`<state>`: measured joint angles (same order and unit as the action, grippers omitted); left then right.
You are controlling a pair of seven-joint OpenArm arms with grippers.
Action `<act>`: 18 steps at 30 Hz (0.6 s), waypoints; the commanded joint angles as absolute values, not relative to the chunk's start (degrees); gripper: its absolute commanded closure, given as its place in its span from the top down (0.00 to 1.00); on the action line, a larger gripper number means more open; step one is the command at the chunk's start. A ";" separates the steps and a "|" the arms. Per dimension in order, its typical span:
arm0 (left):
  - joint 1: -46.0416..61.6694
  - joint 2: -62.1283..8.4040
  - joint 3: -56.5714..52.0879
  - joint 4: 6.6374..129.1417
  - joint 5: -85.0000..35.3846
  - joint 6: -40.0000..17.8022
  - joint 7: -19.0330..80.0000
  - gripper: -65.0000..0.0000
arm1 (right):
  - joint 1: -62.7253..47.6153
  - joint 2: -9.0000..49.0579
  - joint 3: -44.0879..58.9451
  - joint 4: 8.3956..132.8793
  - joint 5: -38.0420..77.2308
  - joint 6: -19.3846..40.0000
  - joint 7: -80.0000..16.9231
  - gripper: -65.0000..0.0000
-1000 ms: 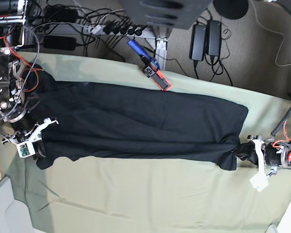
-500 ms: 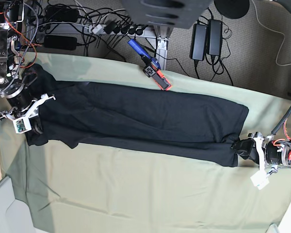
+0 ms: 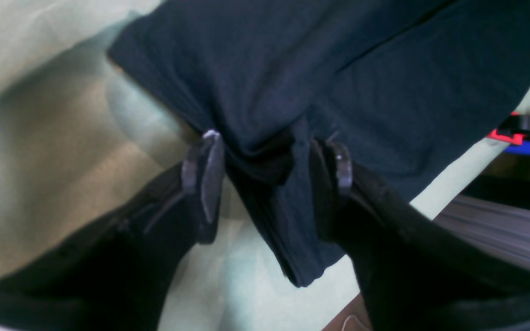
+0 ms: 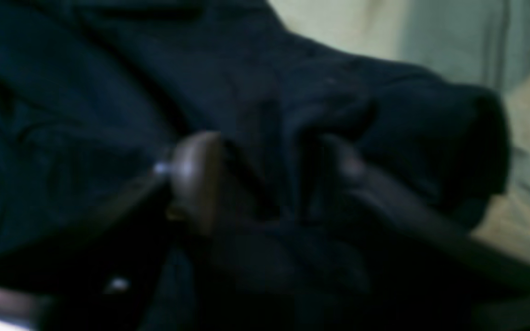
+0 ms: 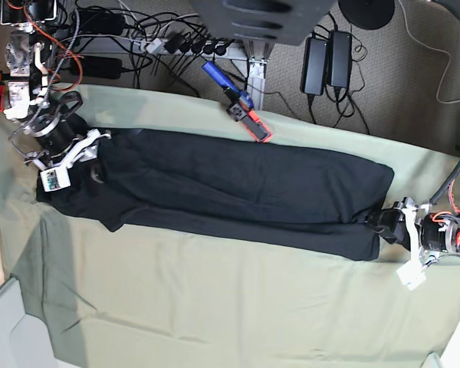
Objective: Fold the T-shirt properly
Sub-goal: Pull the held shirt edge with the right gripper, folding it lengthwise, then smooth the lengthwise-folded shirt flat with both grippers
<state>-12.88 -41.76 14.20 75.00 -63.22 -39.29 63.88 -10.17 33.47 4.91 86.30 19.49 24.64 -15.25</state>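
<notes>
Lying lengthwise across the green cloth is one shirt, black, folded into a long band; no print or writing reads on it. Two grippers work it. Left gripper, at 3 o'clock in the base view, stands spread, bunched hem between its fingers. Right gripper, at 9 o'clock, also parted, cloth between.

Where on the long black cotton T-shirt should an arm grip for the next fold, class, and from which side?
Grip the black cotton T-shirt at a short end's corners, coming in from beyond that end: it lies flat as a long narrow band on the pale green cloth.
</notes>
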 commanded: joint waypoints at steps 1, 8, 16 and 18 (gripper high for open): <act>-14.13 -42.89 13.63 75.79 -63.33 -40.00 63.20 0.52 | -9.76 34.04 5.85 87.09 20.05 28.32 -14.00 0.59; -14.11 -44.38 11.92 75.79 -61.87 -40.00 62.83 0.52 | -9.91 30.72 14.26 90.63 29.02 28.32 -25.87 0.58; -14.09 -44.62 8.95 75.79 -62.35 -40.00 62.81 0.52 | -10.17 29.63 28.12 97.93 41.47 28.38 -35.83 0.58; -14.09 -44.58 8.97 75.79 -62.30 -40.00 62.41 0.52 | -9.82 29.32 28.47 98.32 41.78 28.38 -33.43 0.51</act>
